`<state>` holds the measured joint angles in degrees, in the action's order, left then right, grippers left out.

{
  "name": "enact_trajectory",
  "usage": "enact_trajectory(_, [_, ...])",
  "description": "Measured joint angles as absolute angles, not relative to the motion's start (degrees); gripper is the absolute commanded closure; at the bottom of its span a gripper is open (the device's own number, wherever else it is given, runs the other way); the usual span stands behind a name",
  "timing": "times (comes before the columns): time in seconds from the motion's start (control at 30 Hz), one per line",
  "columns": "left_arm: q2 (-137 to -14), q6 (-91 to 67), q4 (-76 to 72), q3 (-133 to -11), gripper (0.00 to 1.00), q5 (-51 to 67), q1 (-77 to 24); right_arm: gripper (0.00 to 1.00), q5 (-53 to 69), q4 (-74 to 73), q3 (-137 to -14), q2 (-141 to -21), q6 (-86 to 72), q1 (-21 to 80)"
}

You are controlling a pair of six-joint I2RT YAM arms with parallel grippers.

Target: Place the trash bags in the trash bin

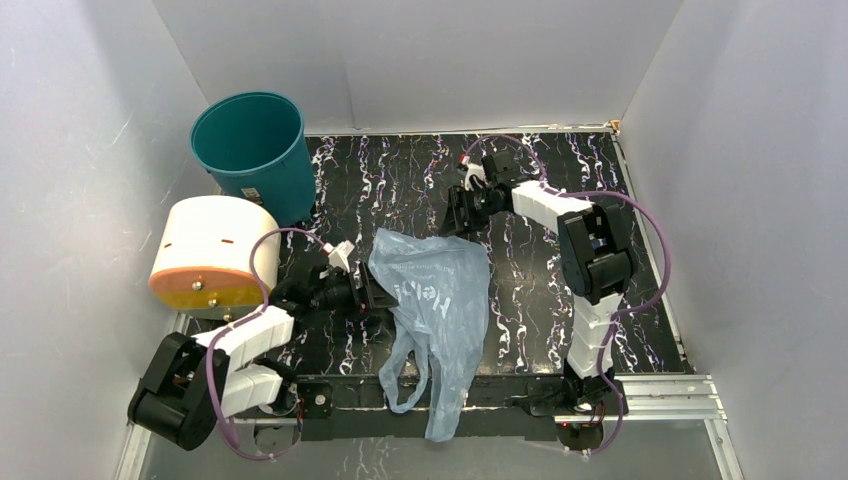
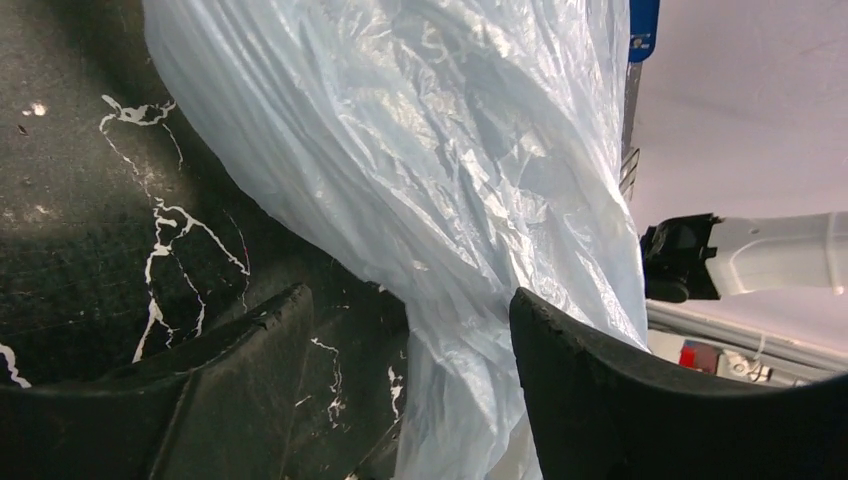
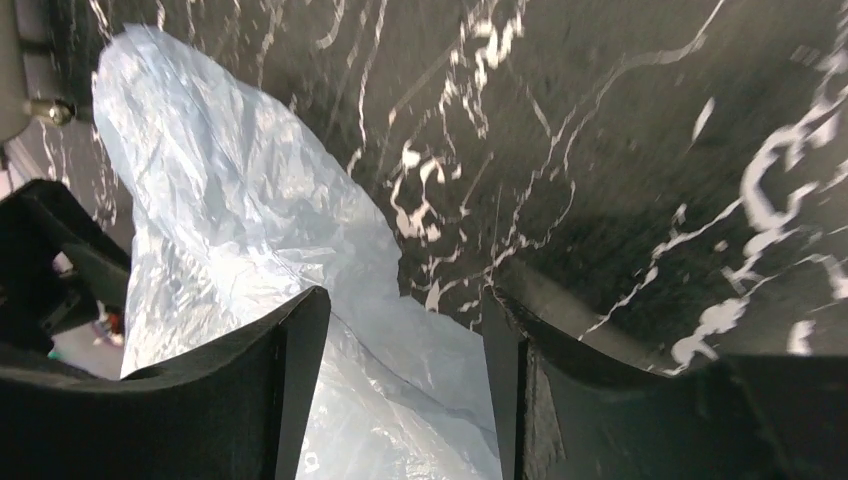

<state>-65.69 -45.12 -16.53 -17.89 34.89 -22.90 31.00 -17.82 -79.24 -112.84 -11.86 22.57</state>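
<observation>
So: trash bin point(image 1: 248, 150) far-left; left fingers point(image 2: 230, 390) spread, straddling the left edge of the trash bag point(image 1: 440, 300). Bag lies on the worktop point(image 1: 530, 190), long axis far-to-near, tail over the near edge. Over its far corner, right fingers point(image 3: 240, 400) spread too.

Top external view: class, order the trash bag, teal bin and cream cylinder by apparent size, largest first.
1. Trash bag, which has the longest spread.
2 and 3. Teal bin and cream cylinder look about alike, too close to rank.
</observation>
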Motion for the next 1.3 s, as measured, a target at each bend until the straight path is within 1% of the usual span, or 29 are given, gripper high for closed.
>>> enact_trajectory(0.07, [-66.06,-46.81,-17.80,-17.21,0.40,34.20,-23.18,0.41,32.49,-19.86,-79.35,-114.10,-12.32,22.57])
enact_trajectory(0.1, [-66.37,-47.33,-18.68,-17.21,0.42,33.85,-23.31,0.44,33.17,-20.88,-79.31,-114.41,-12.56,22.57])
enact_trajectory(0.13, [-66.65,-47.86,-19.68,-17.21,0.43,33.69,-23.40,0.48,33.65,-21.43,-79.24,-114.45,-12.99,22.57])
enact_trajectory(0.2, [-67.35,-48.27,-21.28,-17.21,0.51,33.65,-23.49,0.56,34.44,-21.61,-79.24,-114.43,-13.30,22.57])
enact_trajectory(0.23, [-67.88,-48.58,-22.02,-17.21,0.56,33.63,-23.49,0.63,34.87,-21.58,-79.24,-114.43,-13.39,22.57])
enact_trajectory(0.27, [-68.36,-48.95,-22.68,-17.21,0.64,33.56,-23.51,0.68,35.18,-21.76,-79.22,-114.43,-13.58,22.57])
enact_trajectory(0.33, [-69.17,-49.74,-23.97,-17.21,0.82,33.45,-23.55,0.75,35.73,-22.52,-79.24,-114.43,-14.15,22.57])
enact_trajectory(0.37, [-69.41,-50.19,-24.47,-17.21,0.88,33.39,-23.57,0.81,35.94,-22.85,-79.24,-114.43,-14.59,22.57])
enact_trajectory(0.4, [-69.60,-50.52,-25.04,-17.21,0.89,33.36,-23.64,0.87,36.01,-23.11,-79.24,-114.43,-14.90,22.57])
enact_trajectory(0.43, [-69.73,-50.74,-25.61,-17.21,0.93,33.26,-23.70,0.89,35.81,-23.38,-79.24,-114.43,-15.14,22.57])
enact_trajectory(0.47, [-69.78,-50.83,-25.89,-17.23,1.00,33.15,-23.75,0.93,35.33,-23.57,-79.26,-114.37,-15.38,22.57])
enact_trajectory(0.5, [-69.78,-50.83,-25.98,-17.23,1.00,32.95,-23.77,0.97,34.57,-23.73,-79.26,-114.28,-15.68,22.59])
enact_trajectory(0.57, [-69.76,-50.61,-25.65,-17.26,1.00,32.34,-23.77,1.00,32.88,-23.83,-79.26,-113.93,-16.21,22.50])
enact_trajectory(0.7, [-69.19,-48.40,-21.30,-18.28,1.00,30.24,-23.77,1.00,29.63,-23.35,-79.26,-111.83,-17.85,21.10])
enact_trajectory(0.9, [-67.09,-41.08,-9.04,-25.19,1.00,25.43,-23.77,1.00,26.41,-19.20,-79.24,-108.14,-20.08,16.75])
enact_trajectory(0.93, [-66.74,-40.53,-8.40,-25.74,0.84,24.97,-23.75,1.00,26.06,-18.74,-79.24,-108.05,-20.23,16.12])
enact_trajectory(0.97, [-66.39,-39.94,-8.03,-26.11,0.60,24.56,-23.77,1.00,25.80,-18.57,-79.24,-108.05,-20.23,15.70])
enact_trajectory(1.0, [-66.24,-39.46,-7.92,-26.20,0.45,24.32,-23.75,1.00,25.78,-18.72,-79.24,-108.12,-20.21,15.49])
enact_trajectory(1.03, [-66.28,-39.07,-7.86,-26.20,0.38,24.12,-23.75,1.00,25.85,-18.98,-79.24,-108.14,-20.18,15.46])
enact_trajectory(1.07, [-66.43,-39.09,-7.90,-26.17,0.32,24.25,-23.77,1.00,26.13,-19.22,-79.24,-108.16,-20.12,15.51])
enact_trajectory(1.13, [-67.35,-40.32,-9.67,-25.89,0.26,24.47,-23.77,1.00,27.22,-19.35,-79.24,-108.16,-19.94,15.75])
enact_trajectory(1.23, [-69.47,-43.29,-15.07,-24.69,0.21,25.08,-23.77,1.00,28.14,-19.42,-78.96,-108.16,-19.73,15.97])
enact_trajectory(1.3, [-71.20,-45.71,-19.22,-23.68,0.21,25.45,-23.77,1.00,28.53,-19.57,-78.54,-108.16,-19.57,16.14])
